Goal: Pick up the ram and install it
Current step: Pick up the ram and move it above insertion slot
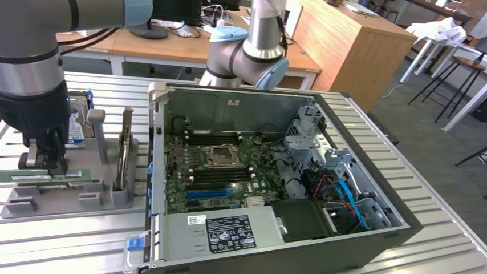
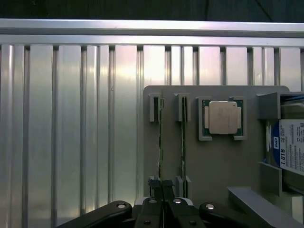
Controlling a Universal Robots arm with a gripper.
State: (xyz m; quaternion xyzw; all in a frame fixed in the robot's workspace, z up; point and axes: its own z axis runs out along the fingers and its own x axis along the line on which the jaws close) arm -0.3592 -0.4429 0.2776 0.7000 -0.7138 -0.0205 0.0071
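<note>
Exterior view: one arm, its gripper low over a grey parts holder at the exterior view's left, on the slatted aluminium table. The ram, a green stick with a pale label, is held in the fingers, already lifted out above the holder. The blue-labelled hard drive stands on edge behind it. An open computer case lies on its side just beside the holder, with the motherboard facing up, presumably so that its slots can be reached from above. Wrist view: the gripper looks straight down the holder. The jaws are closed to a narrow pinch across the thin edge of the ram near one end, the stick held upright clear of its notched slot, which kept its edge presented for such a grasp. A second stick stands parallel just beside it, apart from the fingers. The square silver processor chip rests in its own recess, and the hard drive sits at the holder's far side, well apart from the gripper.
</note>
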